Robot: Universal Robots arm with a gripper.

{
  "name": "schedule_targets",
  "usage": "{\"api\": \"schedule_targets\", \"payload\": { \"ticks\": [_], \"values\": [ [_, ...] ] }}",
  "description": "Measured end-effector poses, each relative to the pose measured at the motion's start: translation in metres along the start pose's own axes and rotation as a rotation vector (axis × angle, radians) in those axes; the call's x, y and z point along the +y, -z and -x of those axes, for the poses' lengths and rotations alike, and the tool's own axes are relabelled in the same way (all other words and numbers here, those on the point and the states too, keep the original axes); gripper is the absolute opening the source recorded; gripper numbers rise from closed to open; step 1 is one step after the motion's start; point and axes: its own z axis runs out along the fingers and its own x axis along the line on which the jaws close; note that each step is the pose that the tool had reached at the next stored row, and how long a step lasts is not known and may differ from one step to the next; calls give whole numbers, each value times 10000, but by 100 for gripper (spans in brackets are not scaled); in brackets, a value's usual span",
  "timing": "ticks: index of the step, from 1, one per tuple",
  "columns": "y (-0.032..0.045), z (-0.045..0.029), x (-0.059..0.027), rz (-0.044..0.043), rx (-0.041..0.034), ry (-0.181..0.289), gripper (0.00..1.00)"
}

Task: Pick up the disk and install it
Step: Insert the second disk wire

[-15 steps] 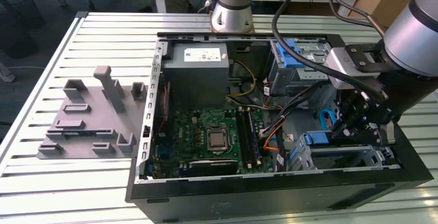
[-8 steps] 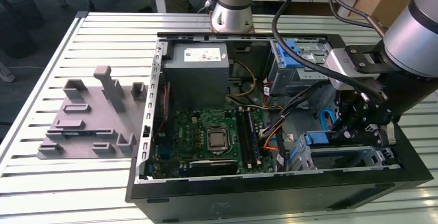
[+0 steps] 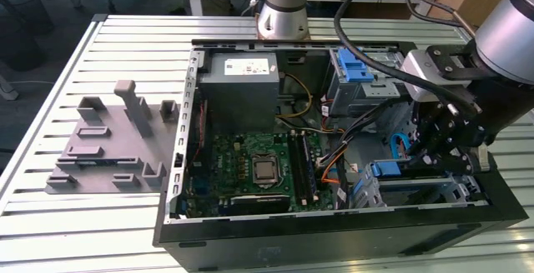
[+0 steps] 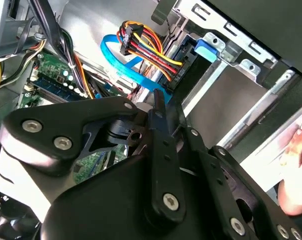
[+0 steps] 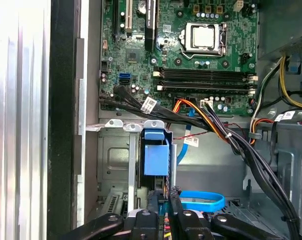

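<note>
**Gripper down in the drive bay of the open computer case**

The black, multi-link robot gripper (image 3: 446, 151) reaches into the open black computer case (image 3: 334, 235) that lies on its side on the ribbed metal table (image 3: 50, 223). In the exterior view it hangs at the case's corner on that view's right, directly above the silver metal drive cage with a blue plastic latch (image 3: 386, 170). In the first wrist view the two black fingertips (image 5: 172, 196) stand close together, side by side, at the lower end of the blue plastic piece (image 5: 156, 155) that sits in the cage (image 5: 116, 160); only a thin gap shows between them, and whether they pinch anything there cannot be told. The second wrist view shows the same narrow fingers (image 4: 160, 107) pressed near each other beside a black connector with red, yellow and orange wires (image 4: 146, 50) and a flat light-blue data cable (image 4: 122, 57).

The disk itself cannot be made out with certainty; a silver flat panel (image 4: 221, 102) lies within the cage framing just beyond the fingers.

Further in the case sit the green motherboard (image 3: 250, 160), the grey metal power supply box with a white sticker (image 3: 242, 92) and a second cage with a blue latch (image 3: 354, 70). A grey plastic fixture block (image 3: 112, 145) rests on the table, on the exterior view's left.
</note>
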Motion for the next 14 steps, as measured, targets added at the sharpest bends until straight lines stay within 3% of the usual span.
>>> {"api": "schedule_targets", "payload": {
  "ticks": [2,5,14],
  "values": [
    [43,2,-1,6,-1,0,22],
    [75,3,-1,11,-2,0,11],
    [90,4,-1,12,0,0,11]
  ]
}}
